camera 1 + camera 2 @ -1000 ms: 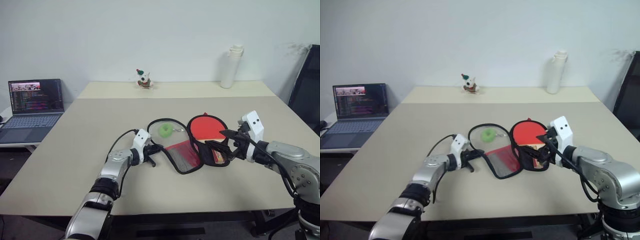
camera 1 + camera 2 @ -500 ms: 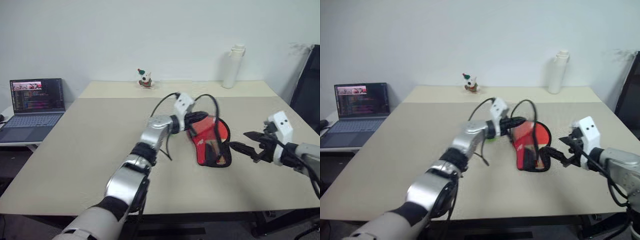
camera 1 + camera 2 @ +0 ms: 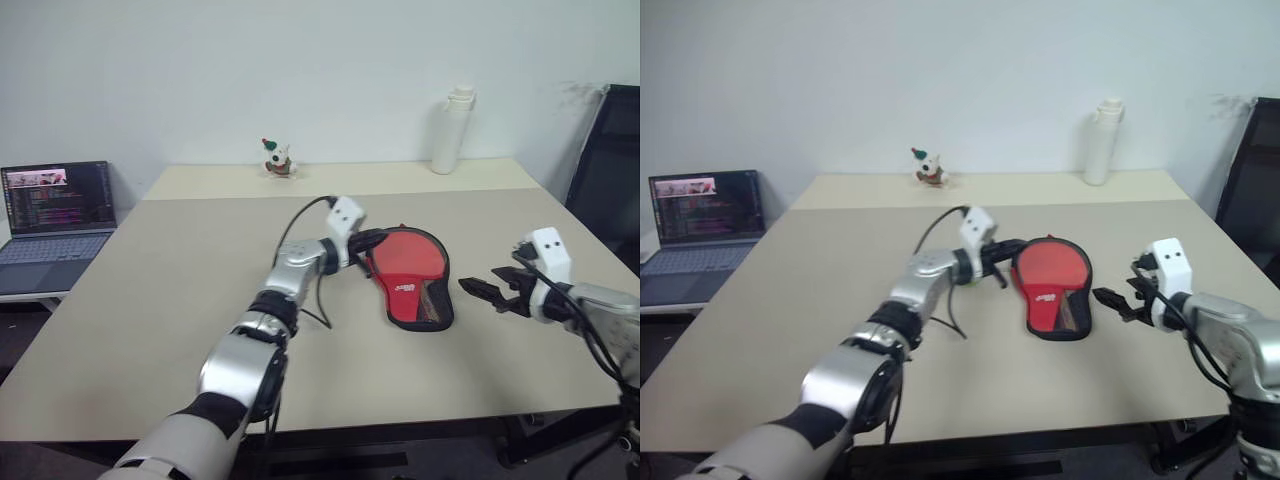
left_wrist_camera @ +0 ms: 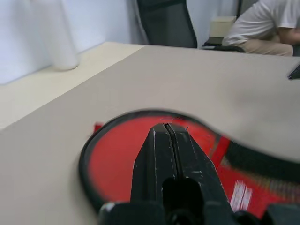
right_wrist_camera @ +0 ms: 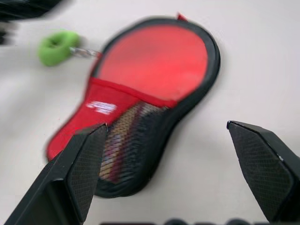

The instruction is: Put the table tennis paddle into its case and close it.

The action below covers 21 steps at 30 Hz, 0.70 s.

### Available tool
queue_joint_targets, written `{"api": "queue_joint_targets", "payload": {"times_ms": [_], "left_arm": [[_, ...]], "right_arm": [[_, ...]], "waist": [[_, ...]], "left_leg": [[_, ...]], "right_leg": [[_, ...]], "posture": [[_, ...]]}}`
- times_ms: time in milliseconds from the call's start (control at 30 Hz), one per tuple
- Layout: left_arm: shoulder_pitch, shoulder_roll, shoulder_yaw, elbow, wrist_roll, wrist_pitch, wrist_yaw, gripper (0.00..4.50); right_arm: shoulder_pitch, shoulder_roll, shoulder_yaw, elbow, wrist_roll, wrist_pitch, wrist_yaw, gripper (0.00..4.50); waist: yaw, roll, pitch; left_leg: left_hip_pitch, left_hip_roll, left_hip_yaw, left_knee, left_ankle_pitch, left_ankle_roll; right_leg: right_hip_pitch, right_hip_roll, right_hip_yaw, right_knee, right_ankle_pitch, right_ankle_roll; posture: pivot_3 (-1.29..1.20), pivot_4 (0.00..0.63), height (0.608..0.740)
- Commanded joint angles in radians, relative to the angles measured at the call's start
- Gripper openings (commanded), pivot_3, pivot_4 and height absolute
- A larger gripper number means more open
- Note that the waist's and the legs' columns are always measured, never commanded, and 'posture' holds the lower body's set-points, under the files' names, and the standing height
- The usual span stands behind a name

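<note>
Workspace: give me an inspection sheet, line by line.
Surface: beige table, mostly bare.
Job's things: case lies flat, red side up, folded shut; green ball beside it. Paddle: inside the case.
Clutter: toy figure and white bottle at far edge.
Grippers: left gripper shut above the case's rim; right gripper open, apart from the case.
Cables: black cable on left arm.
Surroundings: laptop, black chair, seated person.

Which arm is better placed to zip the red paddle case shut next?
Probably the right: its open tool hangs off the handle end of the red, black-edged soft paddle case, while the shut left tool hangs above its rim.
</note>
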Motion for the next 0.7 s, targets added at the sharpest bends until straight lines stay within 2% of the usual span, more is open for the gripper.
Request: {"api": "queue_joint_targets", "payload": {"times_ms": [33,133,267,467,700], "left_arm": [[0.157,0.065,0.02,-0.355,-0.094,0.138,-0.085,0.01],[0.397,0.165,0.019,-0.802,-0.221,0.371,-0.15,0.01],[0.536,0.277,0.055,-1.085,-0.344,0.576,-0.154,0.01],[0.6,0.434,0.119,-1.229,-0.445,0.704,-0.18,0.01],[0.59,0.498,0.126,-1.251,-0.463,0.724,-0.169,0.01]], "right_arm": [[-0.096,0.023,0.066,0.176,-0.087,-0.115,0.021,4.5],[-0.183,0.052,0.127,0.384,-0.151,-0.21,0.076,4.5],[-0.26,0.072,0.186,0.587,-0.223,-0.304,0.148,4.5],[-0.323,0.097,0.227,0.773,-0.28,-0.371,0.248,4.5],[-0.342,0.121,0.264,0.874,-0.342,-0.412,0.32,4.5]], "waist": [[0.002,0.0,0.0],[-0.004,0.0,0.0],[0.009,0.0,0.0],[0.011,0.0,0.0],[0.006,0.0,0.0]], "left_leg": [[-0.001,0.0,0.0,0.0,0.0,0.0],[0.0,0.003,-0.002,0.0,0.0,0.0],[-0.001,0.003,-0.004,0.001,0.0,0.0],[0.001,0.001,-0.004,0.002,0.0,0.0],[0.002,0.001,-0.004,0.002,0.0,0.0]], "right_leg": [[0.0,0.0,0.0,0.0,0.0,0.0],[-0.001,-0.001,0.003,0.001,0.001,-0.002],[-0.001,-0.003,0.002,0.002,0.003,-0.006],[0.003,-0.005,0.0,0.001,0.0,0.0],[0.003,-0.004,0.0,0.002,0.0,-0.001]], "posture": [[0.0,0.15,0.74],[0.0,0.15,0.74],[0.0,0.15,0.74],[0.0,0.15,0.74],[0.0,0.15,0.74]]}}
